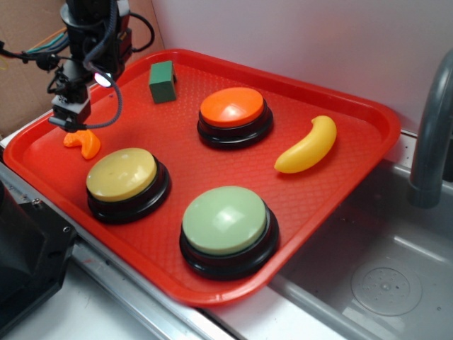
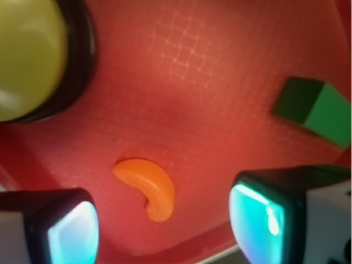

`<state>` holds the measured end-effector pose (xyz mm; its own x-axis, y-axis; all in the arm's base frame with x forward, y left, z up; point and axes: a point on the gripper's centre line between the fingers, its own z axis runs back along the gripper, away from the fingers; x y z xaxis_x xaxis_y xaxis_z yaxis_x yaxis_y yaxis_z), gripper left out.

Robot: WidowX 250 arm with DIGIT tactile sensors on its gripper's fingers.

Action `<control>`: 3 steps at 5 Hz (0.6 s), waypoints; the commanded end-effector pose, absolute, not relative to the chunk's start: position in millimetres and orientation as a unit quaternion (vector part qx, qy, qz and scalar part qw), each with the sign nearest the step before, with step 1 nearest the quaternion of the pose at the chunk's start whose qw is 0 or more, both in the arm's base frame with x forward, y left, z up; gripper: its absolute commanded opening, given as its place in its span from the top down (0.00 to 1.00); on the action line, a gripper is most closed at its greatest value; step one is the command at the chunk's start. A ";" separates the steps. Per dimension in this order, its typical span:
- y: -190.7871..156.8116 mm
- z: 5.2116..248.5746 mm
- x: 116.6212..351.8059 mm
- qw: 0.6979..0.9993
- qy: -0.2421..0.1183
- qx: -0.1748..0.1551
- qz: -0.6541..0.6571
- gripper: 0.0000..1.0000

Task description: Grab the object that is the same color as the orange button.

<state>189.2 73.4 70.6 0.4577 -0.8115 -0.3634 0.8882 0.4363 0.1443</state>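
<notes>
A small glossy orange crescent (image 1: 83,142) lies on the red tray (image 1: 354,120) near its left edge. In the wrist view the crescent (image 2: 148,187) lies on the tray floor between and a little beyond my two fingers. My gripper (image 1: 69,125) hangs just above the crescent, open and empty; in the wrist view the gripper (image 2: 162,228) shows both pads wide apart. The orange button (image 1: 233,113), a domed orange top on a black base, stands at the tray's far middle.
A yellow-topped button (image 1: 126,181) stands just right of the crescent and shows in the wrist view (image 2: 33,55). A pale-green button (image 1: 228,228), a yellow banana (image 1: 308,146) and a green block (image 1: 162,81) share the tray. A sink (image 1: 382,283) lies to the right.
</notes>
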 end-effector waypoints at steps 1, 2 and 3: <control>95.3 30.2 181.9 0.808 0.188 0.156 -0.536 0.00; 98.0 13.3 178.0 0.789 0.219 0.160 -0.551 0.00; 92.5 5.7 179.8 0.797 0.213 0.151 -0.544 0.00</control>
<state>178.2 98.6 6.4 0.3163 -0.7956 -0.5167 0.9291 0.3697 -0.0004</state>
